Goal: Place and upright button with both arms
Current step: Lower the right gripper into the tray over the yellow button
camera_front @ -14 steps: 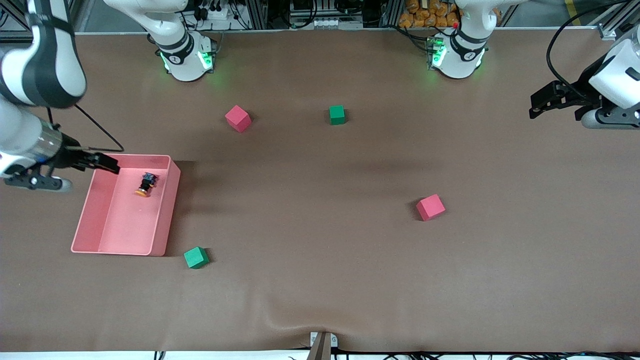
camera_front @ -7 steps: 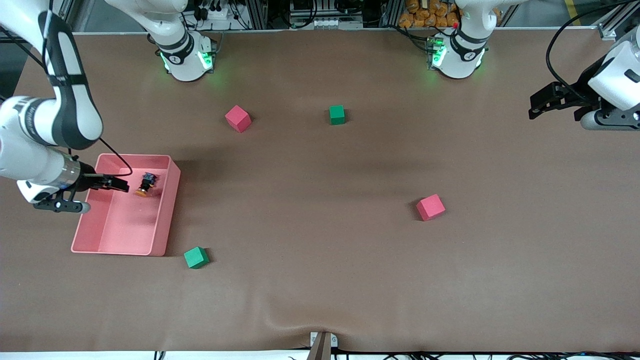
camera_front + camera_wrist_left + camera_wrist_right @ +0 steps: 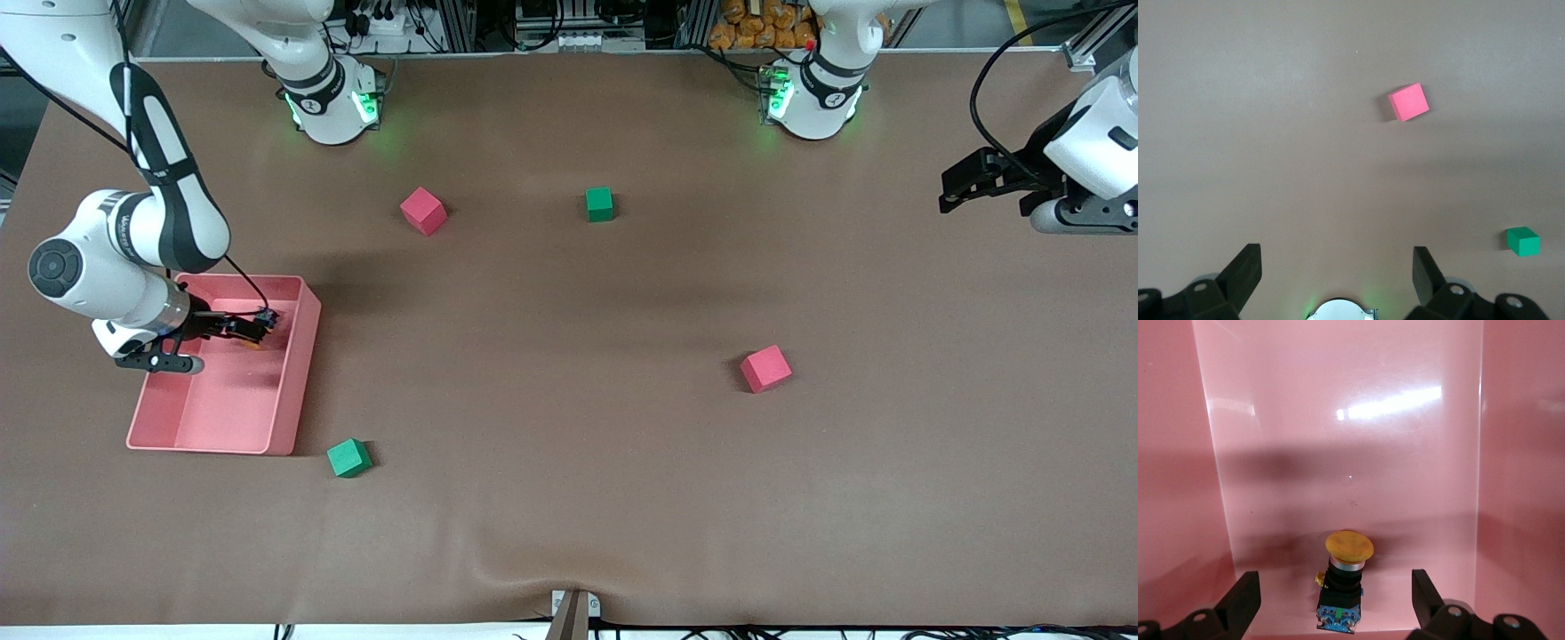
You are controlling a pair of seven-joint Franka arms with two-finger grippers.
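Note:
The button (image 3: 265, 317) lies on its side in a pink bin (image 3: 298, 382) at the right arm's end of the table. In the right wrist view the button (image 3: 1345, 583) shows its orange cap, black body and blue base. My right gripper (image 3: 252, 328) is down in the bin and open, with one finger on each side of the button (image 3: 1335, 600) and clear of it. My left gripper (image 3: 956, 182) is open and empty (image 3: 1336, 270), waiting above the bare table at the left arm's end.
A red cube (image 3: 423, 211) and a green cube (image 3: 599, 204) lie near the arms' bases. Another red cube (image 3: 765, 368) lies mid-table; it may be the one in the left wrist view (image 3: 1408, 102). A green cube (image 3: 348, 458) sits beside the bin's near corner.
My right arm has swung in over the bin and brought its open gripper down to the button. The left arm has hardly moved.

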